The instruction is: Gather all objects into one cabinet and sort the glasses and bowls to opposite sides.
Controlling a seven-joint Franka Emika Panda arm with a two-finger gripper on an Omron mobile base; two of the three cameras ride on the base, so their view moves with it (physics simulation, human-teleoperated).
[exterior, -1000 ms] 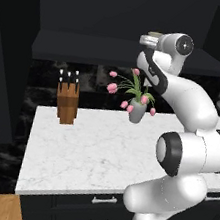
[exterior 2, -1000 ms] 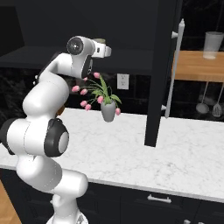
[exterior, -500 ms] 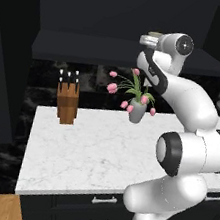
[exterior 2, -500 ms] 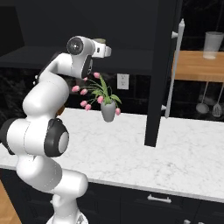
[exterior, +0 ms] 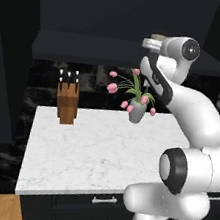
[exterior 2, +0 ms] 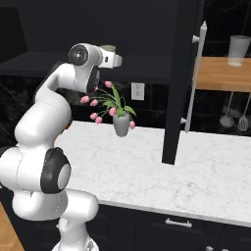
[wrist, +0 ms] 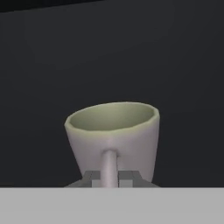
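No writing could be read. A grey vase of pink tulips point(exterior: 137, 110) and a wooden knife block point(exterior: 66, 103) stood on the white marble tabletop point(exterior: 94, 155). The white arm was raised high, its pincer point(wrist: 110, 177) closed on the handle of the grey-beige mug point(wrist: 114, 135), seen at six o'clock in the hand view.

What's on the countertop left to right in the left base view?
Knife block → tulip vase → robot arm, rising at the right.
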